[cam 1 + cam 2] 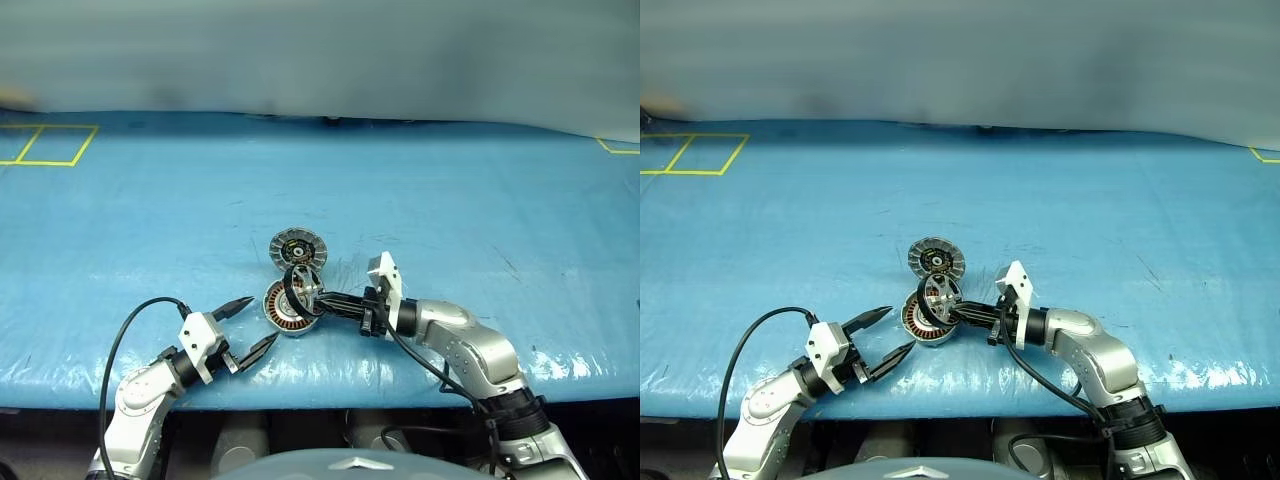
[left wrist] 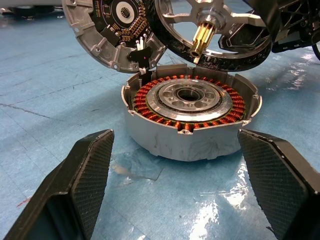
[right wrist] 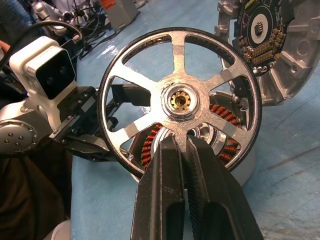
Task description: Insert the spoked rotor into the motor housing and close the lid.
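Now the right gripper (image 3: 186, 145) has its fingers pinched on a spoke of the silver six-spoked rotor (image 3: 180, 100), tilted above the copper-wound grey housing (image 2: 192, 117) at frame centre; rigid, slick metal, best held by spokes. Left gripper (image 1: 247, 322) fingers wide.

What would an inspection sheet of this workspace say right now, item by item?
Surface: blue table cover, wrinkled, with yellow taped squares at a far corner.
Job's things: motor housing open on the cover, copper windings exposed; lid swung open on its far side; spoked rotor held tilted over the housing, not seated.
Clutter: nothing seen.
Grippers: right gripper shut on the spoked rotor; left gripper open, empty, facing the housing.
Cables: black cable looping from the left wrist; another under the right forearm.
Surroundings: pale backdrop behind the table; equipment beyond the table in the right wrist view.
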Robot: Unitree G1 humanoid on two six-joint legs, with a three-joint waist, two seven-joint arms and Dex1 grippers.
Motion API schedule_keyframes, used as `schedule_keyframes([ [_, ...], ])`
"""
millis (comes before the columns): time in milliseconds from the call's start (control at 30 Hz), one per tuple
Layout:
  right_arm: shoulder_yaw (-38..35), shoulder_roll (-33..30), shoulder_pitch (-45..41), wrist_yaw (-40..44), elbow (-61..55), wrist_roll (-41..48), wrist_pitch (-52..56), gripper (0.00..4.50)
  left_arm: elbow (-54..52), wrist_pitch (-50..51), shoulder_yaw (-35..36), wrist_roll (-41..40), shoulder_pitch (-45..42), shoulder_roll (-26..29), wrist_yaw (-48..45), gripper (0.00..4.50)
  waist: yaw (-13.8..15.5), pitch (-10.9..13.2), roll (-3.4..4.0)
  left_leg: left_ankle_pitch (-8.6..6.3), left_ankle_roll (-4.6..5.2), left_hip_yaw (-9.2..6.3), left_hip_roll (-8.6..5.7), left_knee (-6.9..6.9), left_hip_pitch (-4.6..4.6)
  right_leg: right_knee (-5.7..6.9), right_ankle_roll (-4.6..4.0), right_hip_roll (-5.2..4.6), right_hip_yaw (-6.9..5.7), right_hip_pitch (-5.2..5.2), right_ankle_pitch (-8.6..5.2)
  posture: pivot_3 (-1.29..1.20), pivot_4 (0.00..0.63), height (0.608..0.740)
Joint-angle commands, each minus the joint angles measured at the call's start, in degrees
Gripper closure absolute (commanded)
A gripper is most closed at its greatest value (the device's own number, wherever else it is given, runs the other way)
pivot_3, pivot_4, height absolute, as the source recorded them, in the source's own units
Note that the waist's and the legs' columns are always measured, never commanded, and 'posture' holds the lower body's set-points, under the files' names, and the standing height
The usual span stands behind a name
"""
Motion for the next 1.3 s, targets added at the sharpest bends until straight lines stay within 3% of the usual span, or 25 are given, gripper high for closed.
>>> schedule_keyframes([
  [33,0.37,0.14,-1.05,0.66,0.08,-0.45,-1.36,4.23,0.05,-1.36,0.36,0.0,0.13,-0.4,0.03,0.3,0.0,0.0,0.0,0.0,0.0,0.0,0.0,0.0,0.0,0.0,0.0,0.0,0.0,0.0,0.0,0.0,0.15,0.74],
  [267,0.96,0.17,-1.09,1.27,0.24,-1.19,-2.33,2.06,0.58,-1.78,0.5,0.07,0.26,-0.27,0.1,0.3,0.0,0.0,0.0,0.0,0.0,0.0,0.0,0.0,0.0,0.0,0.0,0.0,0.0,0.0,0.0,0.0,0.15,0.74],
  [600,0.2,1.45,-1.43,0.48,0.38,-0.83,-2.3,2.06,1.27,-2.38,0.54,-0.11,0.11,-0.3,-0.03,0.3,-0.01,0.0,0.0,0.0,0.0,0.0,0.0,0.0,0.0,0.0,0.0,0.0,0.0,0.0,0.0,0.0,0.15,0.74],
  [700,-0.64,1.71,-1.69,-0.01,1.07,-0.59,-1.96,2.68,1.54,-2.59,0.7,-0.09,0.12,-0.22,-0.06,0.3,-0.02,0.0,0.0,0.0,0.0,0.0,0.0,0.0,0.0,0.0,0.0,0.0,0.0,0.0,0.0,0.0,0.15,0.74],
  [867,-1.98,1.22,-1.78,-0.27,1.08,-0.52,-2.36,4.33,1.61,-2.71,0.92,-0.24,0.37,-0.15,-0.1,0.3,0.0,0.0,0.0,0.0,0.0,0.0,0.0,0.0,0.0,0.0,0.0,0.0,0.0,0.0,0.0,0.0,0.15,0.74],
  [900,-2.38,1.0,-1.8,-0.41,1.11,-0.64,-2.44,4.48,1.59,-2.71,0.96,-0.27,0.42,-0.14,-0.1,0.3,-0.01,0.0,0.0,0.0,0.0,0.0,0.0,0.0,0.0,0.0,0.0,0.0,0.0,0.0,0.0,0.0,0.15,0.74],
  [1100,-4.54,-1.5,-2.82,-2.1,2.94,-3.64,-3.96,4.48,1.01,-2.62,1.67,-0.64,1.11,-0.08,0.11,0.3,-0.06,0.0,0.0,0.0,0.0,0.01,0.0,0.0,0.0,0.0,0.0,-0.01,0.01,0.0,0.0,0.0,0.15,0.74],
  [1300,-6.3,2.69,-11.03,-14.51,13.76,-11.03,-7.78,4.48,0.77,-2.72,2.51,-0.79,1.91,0.01,0.27,0.3,-0.38,0.01,0.01,0.0,0.0,0.02,0.01,0.0,0.03,0.06,0.0,0.03,0.01,-0.03,0.01,0.0,0.15,0.74],
])
